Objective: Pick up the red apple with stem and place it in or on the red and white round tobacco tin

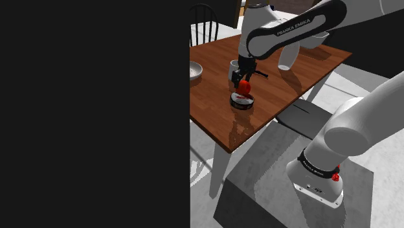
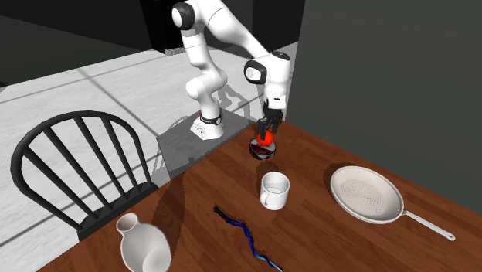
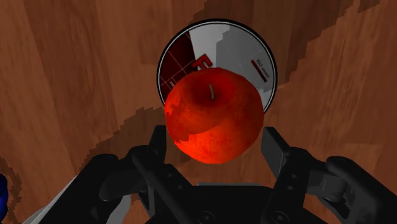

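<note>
**Placement stage.** The red apple (image 3: 213,114), its stem turned toward the wrist camera, is clasped between the two fingers of the black gripper (image 3: 216,137). In the shoulder view, just right of the frame's centre, the apple is held directly over the red and white round tin (image 1: 242,101) on the wooden table (image 1: 213,113). The tin lies straight below the gripper, partly covered by the apple. Contact between them cannot be determined. A short descent and release is judged to remain.
</note>
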